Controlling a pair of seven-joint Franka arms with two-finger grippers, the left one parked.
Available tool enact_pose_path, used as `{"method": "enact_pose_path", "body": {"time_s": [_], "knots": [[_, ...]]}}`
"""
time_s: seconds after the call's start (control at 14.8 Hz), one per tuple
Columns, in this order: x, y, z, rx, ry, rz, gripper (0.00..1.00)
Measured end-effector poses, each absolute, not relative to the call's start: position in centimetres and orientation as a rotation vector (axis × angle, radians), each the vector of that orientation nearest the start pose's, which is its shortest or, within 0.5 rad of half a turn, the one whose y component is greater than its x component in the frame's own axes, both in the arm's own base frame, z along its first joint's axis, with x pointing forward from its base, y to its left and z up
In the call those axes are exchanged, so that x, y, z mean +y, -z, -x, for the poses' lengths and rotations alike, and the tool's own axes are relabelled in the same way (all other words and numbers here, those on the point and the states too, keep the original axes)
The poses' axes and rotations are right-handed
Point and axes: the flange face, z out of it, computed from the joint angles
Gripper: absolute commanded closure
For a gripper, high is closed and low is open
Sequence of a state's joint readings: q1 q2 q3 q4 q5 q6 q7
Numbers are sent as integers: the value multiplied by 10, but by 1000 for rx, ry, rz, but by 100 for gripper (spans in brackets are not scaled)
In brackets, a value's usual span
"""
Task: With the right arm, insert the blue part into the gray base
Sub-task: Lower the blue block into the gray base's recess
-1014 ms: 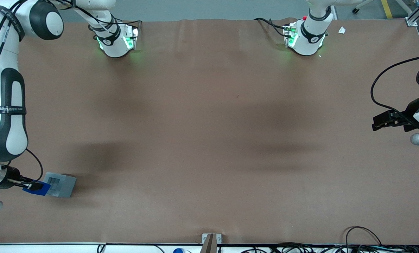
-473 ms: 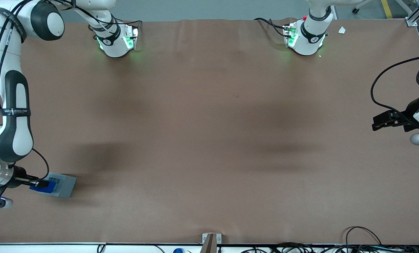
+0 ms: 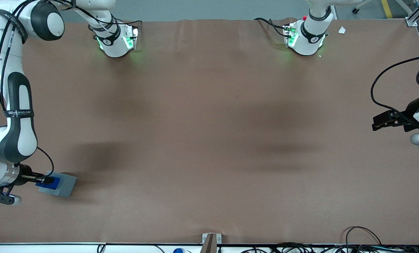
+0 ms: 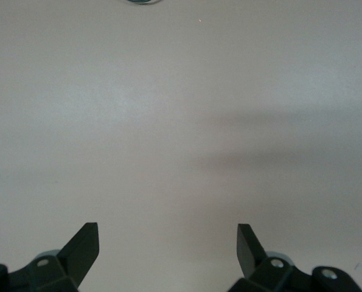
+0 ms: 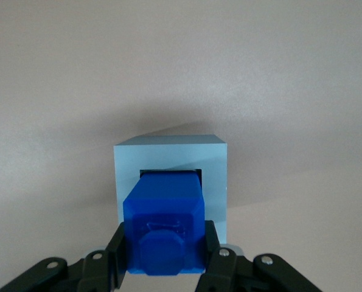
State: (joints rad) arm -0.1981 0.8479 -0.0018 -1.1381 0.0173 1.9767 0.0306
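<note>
**Blue part held over the gray base's recess**

Gripper [image 5: 165, 255] – closed on the blue part [image 5: 164, 224], one black finger [image 5: 115, 249] pressed to each side of it. Part fills the gap between the fingers; its end face toward the wrist camera carries a raised moulded boss.

Blue part sits directly above the gray base [image 5: 214, 164]. Wrist view: its lower end lines up with the square recess in the base's top, a dark slit of recess visible along one edge of the part. Whether it has entered the recess or only hovers at its mouth, cannot tell.

Front view: gripper [image 3: 46, 181] at the working arm's end of the table, close to the front camera's edge. Blue part [image 3: 51, 182] overlaps the top face of the gray base [image 3: 65, 185], covering the side nearest the wrist. Base rests flat on the brown table cover [image 3: 209, 140], darker side wall facing the camera.

Right arm [image 3: 14, 116] – bends down from its green-lit base [image 3: 116, 40], wrist low beside the block
</note>
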Motion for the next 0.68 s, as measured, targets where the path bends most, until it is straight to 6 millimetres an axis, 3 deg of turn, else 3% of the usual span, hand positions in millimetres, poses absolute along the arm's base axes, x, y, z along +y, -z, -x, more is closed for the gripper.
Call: {"method": "enact_pose_path", "body": {"time_s": [0.27,0.68], "knots": [[-152,-292,-747,363,-21,3107,100],[-157,-288,-745,-10,-36,3143,100]]}}
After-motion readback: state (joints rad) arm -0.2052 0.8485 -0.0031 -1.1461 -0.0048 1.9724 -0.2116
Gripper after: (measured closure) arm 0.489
